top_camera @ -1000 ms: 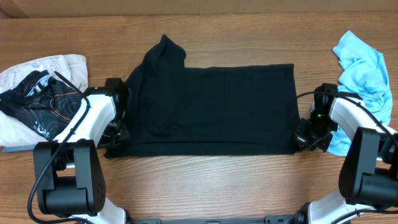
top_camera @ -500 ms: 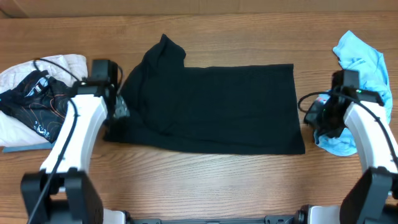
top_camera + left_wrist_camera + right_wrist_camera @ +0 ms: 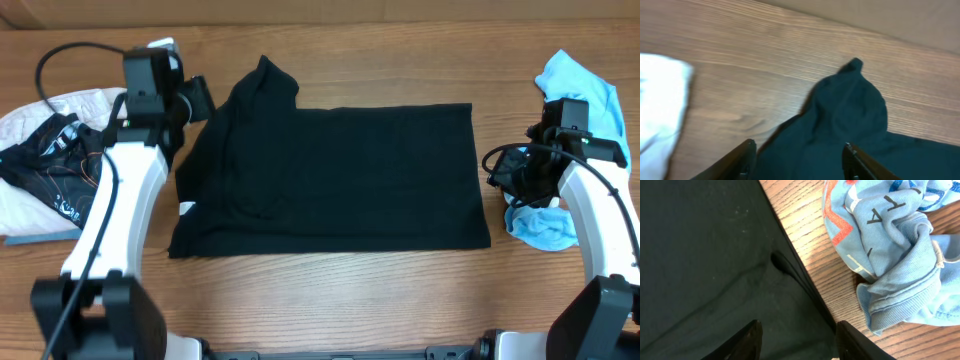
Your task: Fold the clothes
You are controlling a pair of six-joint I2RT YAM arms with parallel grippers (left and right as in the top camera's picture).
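The clothes (image 3: 340,175), a plain black garment, lie spread flat across the middle of the table, with a sleeve (image 3: 265,80) poking out at the far left. My left gripper (image 3: 198,98) hovers open over that far-left corner. In the left wrist view its jaws (image 3: 799,150) stand apart above the black fabric (image 3: 850,110), holding nothing. My right gripper (image 3: 505,175) is open at the garment's right edge. In the right wrist view its jaws (image 3: 799,330) straddle the black cloth (image 3: 705,255) near its hem, empty.
A pile of white cloth and black fabric printed with orange and white lines (image 3: 55,160) sits at the far left. A crumpled light blue shirt (image 3: 580,100) (image 3: 890,245) lies just right of the garment's edge, under my right arm. White cloth (image 3: 660,110) shows left of my left gripper.
Both grippers have opened and let go of the garment's near corners. The left arm swung to the far-left sleeve corner, and the right arm drew back a little. The fabric has settled flat.
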